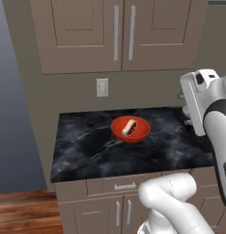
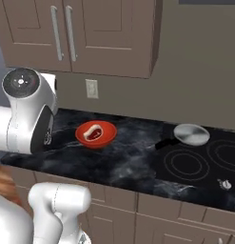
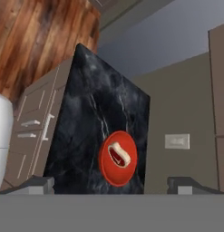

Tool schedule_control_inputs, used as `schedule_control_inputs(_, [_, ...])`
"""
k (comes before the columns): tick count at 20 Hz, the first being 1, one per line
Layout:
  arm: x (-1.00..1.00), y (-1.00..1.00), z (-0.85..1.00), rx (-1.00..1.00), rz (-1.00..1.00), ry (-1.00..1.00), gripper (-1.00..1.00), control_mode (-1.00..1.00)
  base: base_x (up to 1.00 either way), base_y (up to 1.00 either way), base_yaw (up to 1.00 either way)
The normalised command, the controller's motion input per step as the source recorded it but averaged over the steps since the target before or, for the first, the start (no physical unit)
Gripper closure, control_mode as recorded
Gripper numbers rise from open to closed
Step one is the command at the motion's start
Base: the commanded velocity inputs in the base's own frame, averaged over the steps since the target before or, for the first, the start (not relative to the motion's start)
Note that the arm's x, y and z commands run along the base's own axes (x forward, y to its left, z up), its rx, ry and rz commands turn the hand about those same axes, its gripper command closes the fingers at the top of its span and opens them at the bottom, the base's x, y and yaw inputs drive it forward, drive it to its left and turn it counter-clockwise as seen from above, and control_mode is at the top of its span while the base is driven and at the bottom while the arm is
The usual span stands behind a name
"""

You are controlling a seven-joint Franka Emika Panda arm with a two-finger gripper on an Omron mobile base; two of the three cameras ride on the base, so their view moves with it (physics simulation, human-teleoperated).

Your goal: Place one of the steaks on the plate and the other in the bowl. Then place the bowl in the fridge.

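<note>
A grey frying pan (image 2: 191, 134) sits on the black stovetop (image 2: 204, 164).

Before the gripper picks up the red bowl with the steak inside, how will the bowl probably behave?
The bowl looks rigid and glossy, so its rim may slip between the fingers. It is wide and shallow, so it should sit stable on the counter. The steak lies loose inside and could slide if the bowl tilts.

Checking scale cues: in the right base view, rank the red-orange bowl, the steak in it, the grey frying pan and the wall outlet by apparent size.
1. Glossy red-orange round bowl
2. Grey frying pan, nearly alike; unsure
3. Cream wall outlet
4. Raw red steak, close to the outlet
</note>
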Motion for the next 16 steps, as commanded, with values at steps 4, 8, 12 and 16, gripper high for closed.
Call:
schedule_control_inputs(4, [0.0, 0.0, 0.0, 0.0, 0.0, 0.0, -1.0, 1.0, 0.11, 0.05, -0.02])
schedule_control_inputs(8, [0.0, 0.0, 0.0, 0.0, 0.0, 0.0, -1.0, 1.0, 0.0, 0.0, -0.08])
schedule_control_inputs(12, [0.0, 0.0, 0.0, 0.0, 0.0, 0.0, -1.0, 1.0, 0.0, 0.0, -0.13])
schedule_control_inputs(16, [0.0, 0.0, 0.0, 0.0, 0.0, 0.0, -1.0, 1.0, 0.03, 0.0, -0.21])
